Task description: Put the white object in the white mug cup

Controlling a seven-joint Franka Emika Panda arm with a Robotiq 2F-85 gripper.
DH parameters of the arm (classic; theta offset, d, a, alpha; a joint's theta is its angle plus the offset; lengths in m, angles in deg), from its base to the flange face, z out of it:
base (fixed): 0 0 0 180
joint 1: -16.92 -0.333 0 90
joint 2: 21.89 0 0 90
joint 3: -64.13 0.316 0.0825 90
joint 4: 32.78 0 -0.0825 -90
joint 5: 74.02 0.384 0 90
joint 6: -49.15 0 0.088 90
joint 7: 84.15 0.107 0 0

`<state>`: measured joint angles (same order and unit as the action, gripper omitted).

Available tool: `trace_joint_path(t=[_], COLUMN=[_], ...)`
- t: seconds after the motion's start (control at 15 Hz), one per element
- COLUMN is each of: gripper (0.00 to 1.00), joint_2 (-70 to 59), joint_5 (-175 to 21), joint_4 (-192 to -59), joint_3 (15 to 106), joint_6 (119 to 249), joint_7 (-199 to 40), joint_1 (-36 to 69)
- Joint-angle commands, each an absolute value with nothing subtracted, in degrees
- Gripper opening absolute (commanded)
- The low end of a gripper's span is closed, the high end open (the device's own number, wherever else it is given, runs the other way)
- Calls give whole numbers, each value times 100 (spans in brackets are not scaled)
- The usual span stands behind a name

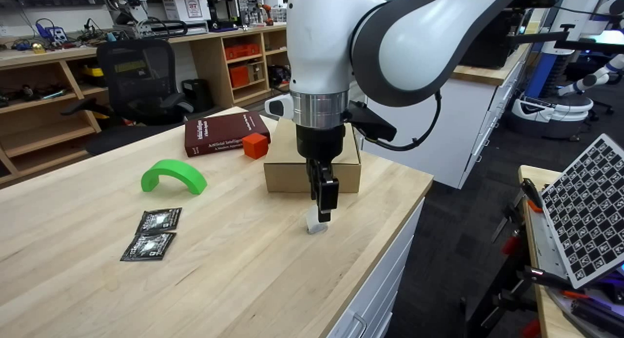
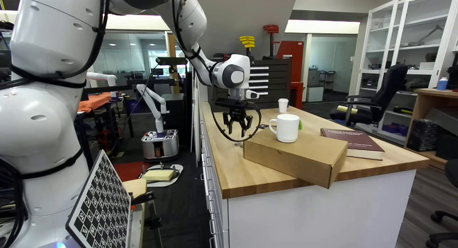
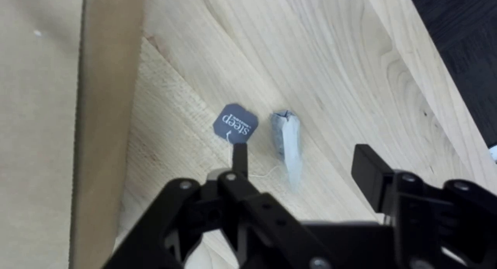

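The white object, a small whitish tea bag (image 3: 289, 141), stands on the wooden table with a string and a dark "steep" tag (image 3: 235, 123) beside it. It also shows in an exterior view (image 1: 315, 222), partly behind a finger. My gripper (image 3: 301, 154) is open and empty above the table, with the tea bag in line with the gap between its fingers. The gripper shows in both exterior views (image 1: 322, 208) (image 2: 237, 133). The white mug cup (image 2: 287, 128) stands upright on the cardboard box (image 2: 297, 153). The arm hides the mug in an exterior view.
The box is close beside the gripper, also in the wrist view (image 3: 105, 125). A red cube (image 1: 256, 146), a dark red book (image 1: 224, 133), a green arch (image 1: 174, 172) and black packets (image 1: 153, 233) lie on the table. A paper cup (image 2: 283, 105) stands farther off. The table edge (image 3: 438, 67) is near.
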<state>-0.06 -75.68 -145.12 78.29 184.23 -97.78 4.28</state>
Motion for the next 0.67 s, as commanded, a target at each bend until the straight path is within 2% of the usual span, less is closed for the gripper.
trace_joint_path(t=[0.0,0.33,0.6], gripper=[39,7,0], joint_2=[39,28,10], joint_5=[-7410,-7344,-7336], joint_4=[-14454,-14450,-14448], joint_3=[7877,7867,7854], joint_6=[18553,18550,18549], joint_7=[-9961,-9988,-10002], joint_1=[532,549,553])
